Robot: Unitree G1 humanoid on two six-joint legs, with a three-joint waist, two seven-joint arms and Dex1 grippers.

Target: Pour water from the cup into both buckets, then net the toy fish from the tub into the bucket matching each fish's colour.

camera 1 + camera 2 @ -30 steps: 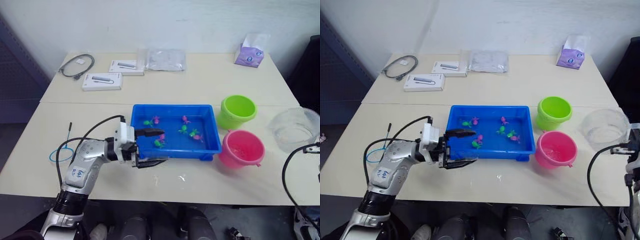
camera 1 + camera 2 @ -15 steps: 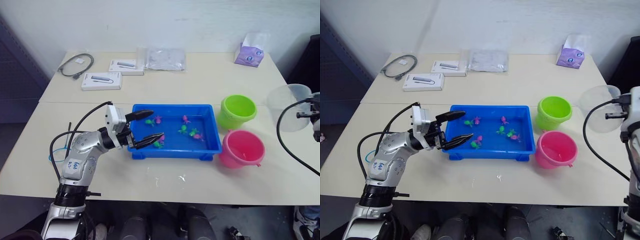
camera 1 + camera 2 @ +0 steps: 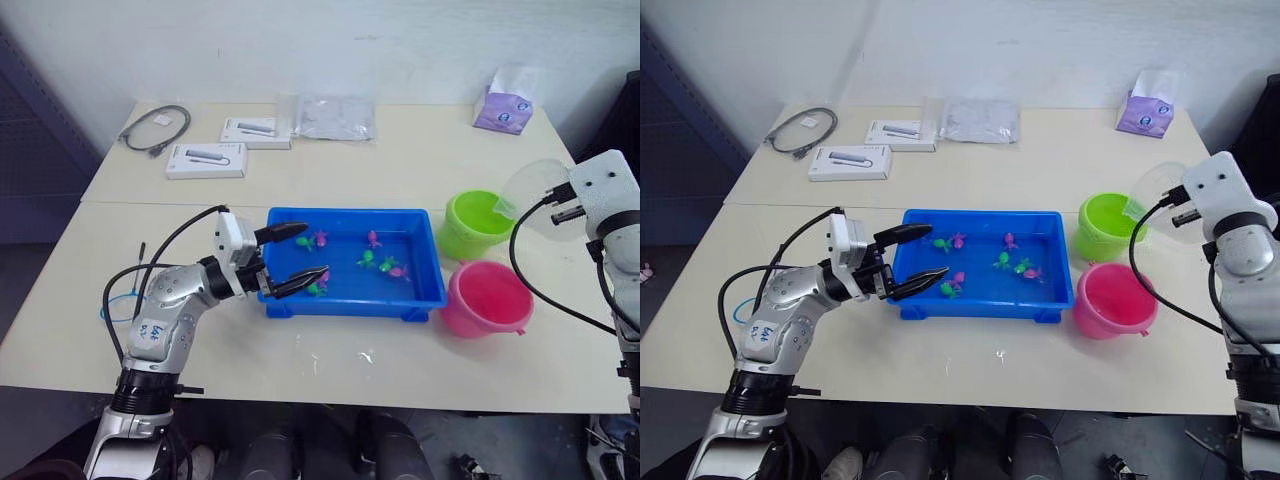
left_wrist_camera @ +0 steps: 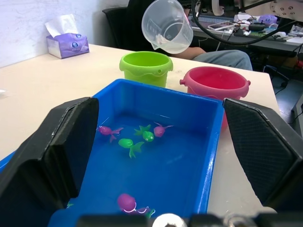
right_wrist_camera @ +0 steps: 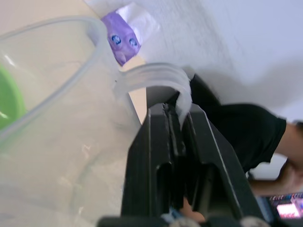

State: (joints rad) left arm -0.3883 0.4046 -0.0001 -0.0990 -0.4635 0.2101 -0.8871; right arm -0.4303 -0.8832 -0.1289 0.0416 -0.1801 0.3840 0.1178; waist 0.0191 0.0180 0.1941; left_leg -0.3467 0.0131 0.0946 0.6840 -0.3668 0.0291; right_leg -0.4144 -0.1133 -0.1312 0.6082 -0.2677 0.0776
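Note:
My right gripper [image 5: 176, 118] is shut on the handle of the clear cup [image 3: 528, 186]. The cup hangs tilted, its spout just above the lime green bucket [image 3: 474, 223]. In front of that bucket stands the pink bucket [image 3: 485, 298]. The blue tub [image 3: 350, 304] sits mid-table and holds several small pink and green toy fish [image 3: 367, 259]. My left gripper [image 3: 316, 250] is open over the tub's left end, holding nothing. The net's blue hoop [image 3: 106, 311] lies on the table at far left, partly behind my left arm.
Along the back of the table lie a purple tissue box [image 3: 503, 100], a plastic bag [image 3: 335, 118], two white boxes [image 3: 207, 160] and a grey coiled cable [image 3: 155, 128]. A person in a black shirt [image 5: 246, 137] sits beyond the table's right side.
My right arm has carried the cup up off the table's right side and left over the green bucket, tilting it. My left gripper rose from the tub's front-left corner to over its left end.

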